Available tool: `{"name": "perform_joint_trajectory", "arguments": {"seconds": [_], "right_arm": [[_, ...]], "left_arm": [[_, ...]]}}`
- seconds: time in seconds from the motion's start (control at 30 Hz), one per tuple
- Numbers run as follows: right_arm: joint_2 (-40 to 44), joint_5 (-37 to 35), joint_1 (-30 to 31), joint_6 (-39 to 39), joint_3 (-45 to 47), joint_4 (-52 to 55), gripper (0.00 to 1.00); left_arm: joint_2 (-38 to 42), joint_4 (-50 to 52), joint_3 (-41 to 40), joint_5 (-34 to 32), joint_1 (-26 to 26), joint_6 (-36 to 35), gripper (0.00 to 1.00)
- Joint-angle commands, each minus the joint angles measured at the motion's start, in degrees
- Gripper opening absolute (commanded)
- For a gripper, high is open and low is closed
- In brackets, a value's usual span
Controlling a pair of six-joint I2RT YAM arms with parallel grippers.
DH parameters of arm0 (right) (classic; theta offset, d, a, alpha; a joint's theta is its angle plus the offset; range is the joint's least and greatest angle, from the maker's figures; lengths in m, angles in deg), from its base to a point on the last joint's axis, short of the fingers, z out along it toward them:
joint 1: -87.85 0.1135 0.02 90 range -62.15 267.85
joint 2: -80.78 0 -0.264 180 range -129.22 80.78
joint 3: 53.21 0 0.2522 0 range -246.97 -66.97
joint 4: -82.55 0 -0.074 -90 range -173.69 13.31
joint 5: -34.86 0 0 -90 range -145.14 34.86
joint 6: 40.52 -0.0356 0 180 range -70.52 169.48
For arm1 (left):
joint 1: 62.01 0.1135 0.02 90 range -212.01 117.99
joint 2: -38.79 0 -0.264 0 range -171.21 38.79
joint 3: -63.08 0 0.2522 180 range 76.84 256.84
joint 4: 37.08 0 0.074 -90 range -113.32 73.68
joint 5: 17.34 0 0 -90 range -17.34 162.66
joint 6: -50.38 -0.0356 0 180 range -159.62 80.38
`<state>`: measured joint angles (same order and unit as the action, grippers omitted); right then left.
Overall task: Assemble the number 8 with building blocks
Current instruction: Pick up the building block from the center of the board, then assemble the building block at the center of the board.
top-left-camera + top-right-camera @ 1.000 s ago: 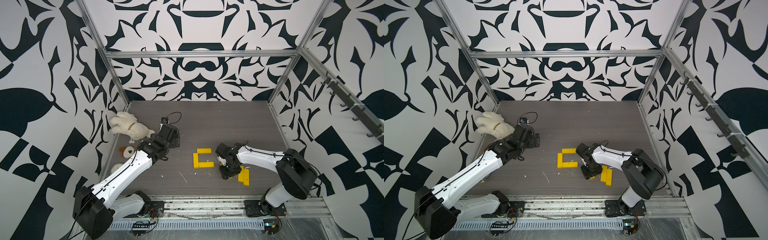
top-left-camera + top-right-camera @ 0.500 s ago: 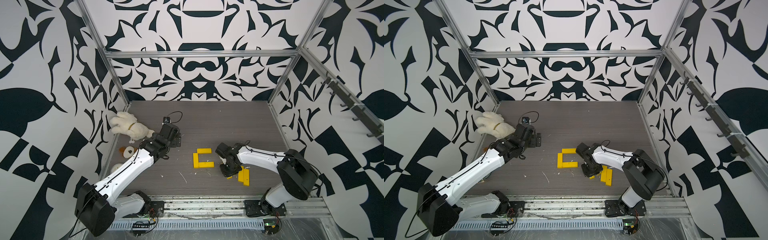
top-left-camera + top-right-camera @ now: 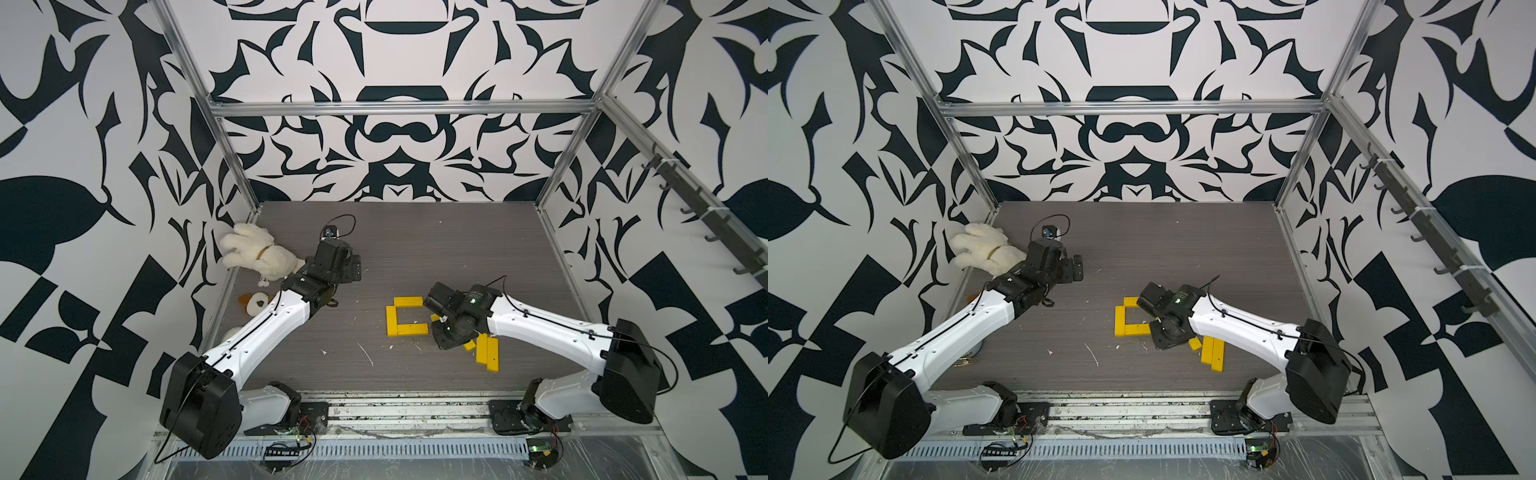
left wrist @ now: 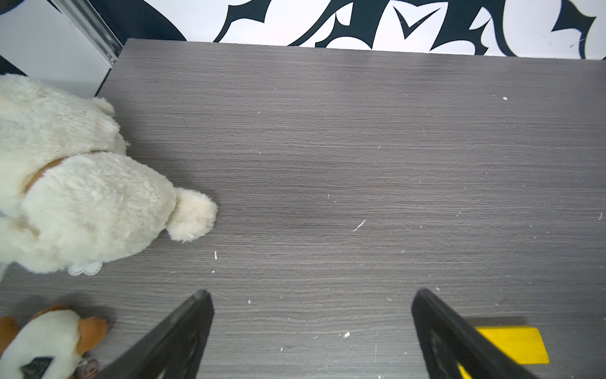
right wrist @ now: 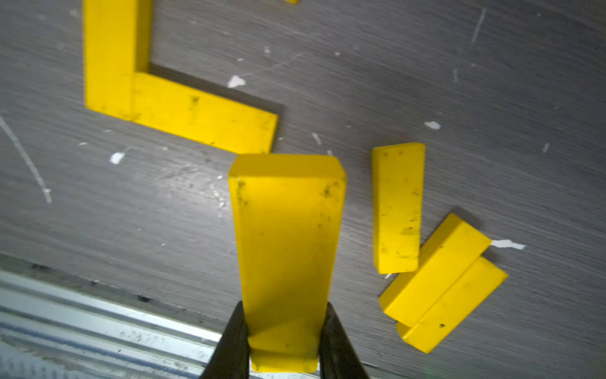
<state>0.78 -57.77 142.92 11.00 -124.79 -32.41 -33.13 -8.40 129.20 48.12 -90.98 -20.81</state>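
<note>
As both top views show, three flat bright yellow bars (image 3: 407, 329) form a C mid-worktop (image 3: 415, 249), loose bars (image 3: 1213, 353) nearer the front edge. Left wrist: left end effector (image 4: 311, 295) wide open, empty. Right wrist: right end effector (image 5: 283, 328) clamps one smooth yellow bar (image 5: 285, 236).

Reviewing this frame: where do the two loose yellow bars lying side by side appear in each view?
Both top views: paired bars, front-right of the three-bar C-shape.
Left wrist: not in it.
Right wrist: paired bars, to the side of the held bar.
Shared landmark: the C-shape, seen in those three views.
</note>
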Motion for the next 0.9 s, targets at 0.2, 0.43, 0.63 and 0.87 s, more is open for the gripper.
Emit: {"name": "perform_joint_trajectory", "arguments": {"seconds": [0.2, 0.43, 0.63, 0.87], "right_arm": [[1.29, -14.43, 17.24, -28.79, 11.81, -16.75, 0.0], [-19.21, -18.37, 26.78, -25.64, -7.65, -9.2, 0.0], [-21.71, -11.16, 26.72, -25.23, -4.84, -19.71, 0.0], [-17.15, -5.93, 26.27, -27.64, 1.34, -20.42, 0.0]], "left_arm": [[7.44, -14.29, -5.41, -4.84, 5.89, -1.38, 0.99], [6.71, -16.22, -6.01, -5.53, 7.94, -3.84, 0.99], [5.62, -18.35, -7.62, -3.35, 9.21, -2.91, 0.99], [8.0, -20.57, -10.23, -2.71, 10.14, -2.44, 0.99]]}}
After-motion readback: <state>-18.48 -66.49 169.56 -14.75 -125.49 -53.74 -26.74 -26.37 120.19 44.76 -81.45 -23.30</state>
